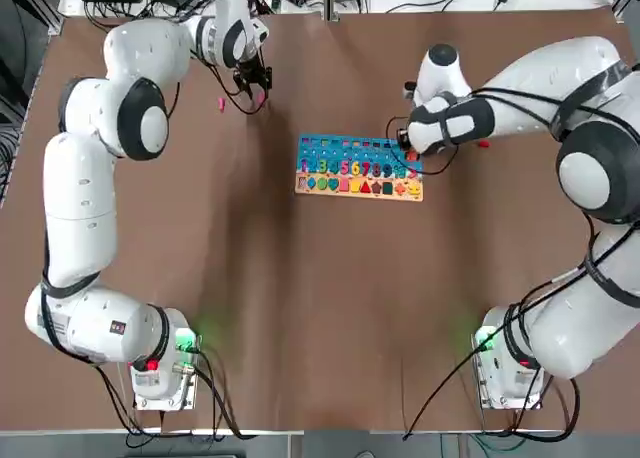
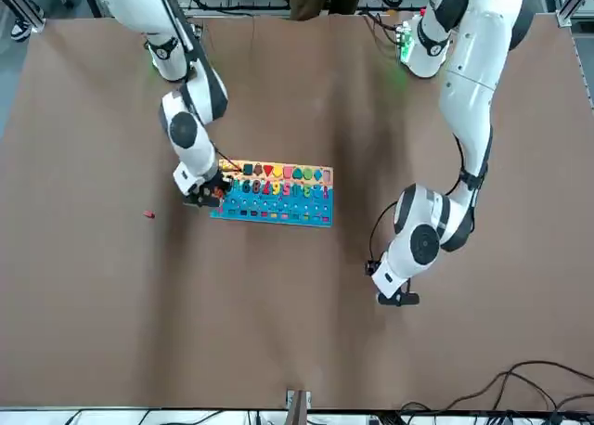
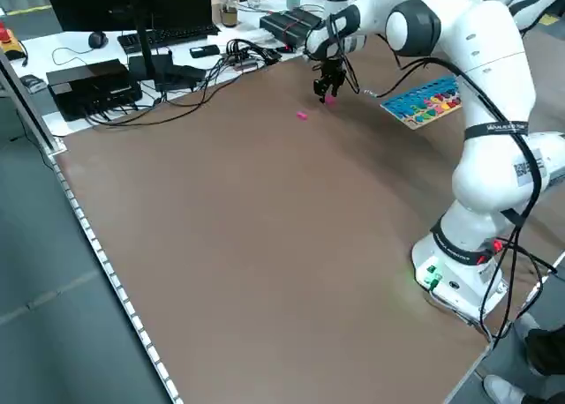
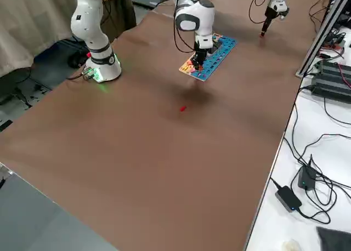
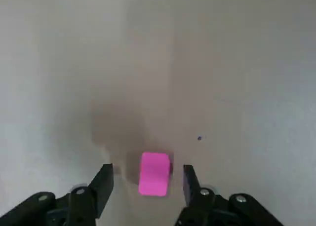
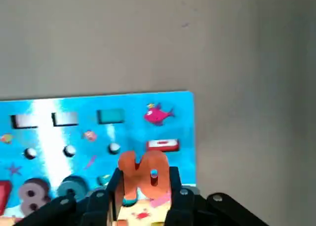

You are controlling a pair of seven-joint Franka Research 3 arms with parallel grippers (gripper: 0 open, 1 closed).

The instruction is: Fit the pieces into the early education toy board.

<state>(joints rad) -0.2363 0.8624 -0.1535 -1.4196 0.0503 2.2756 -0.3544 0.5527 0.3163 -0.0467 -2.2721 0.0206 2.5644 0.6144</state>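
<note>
- Two fingers of your left gripper (image 5: 147,175) stand apart, with one pink piece (image 5: 154,174) on the table between them, near the far edge.
- Another pink piece (image 1: 222,104) lies to the left of that gripper.
- Your right gripper (image 6: 146,182) is clamped on the orange piece (image 6: 144,171), above the right end of the toy board (image 1: 303,190).
- You have the red piece (image 1: 483,143) on the table (image 1: 330,308), to the board's right.
</note>
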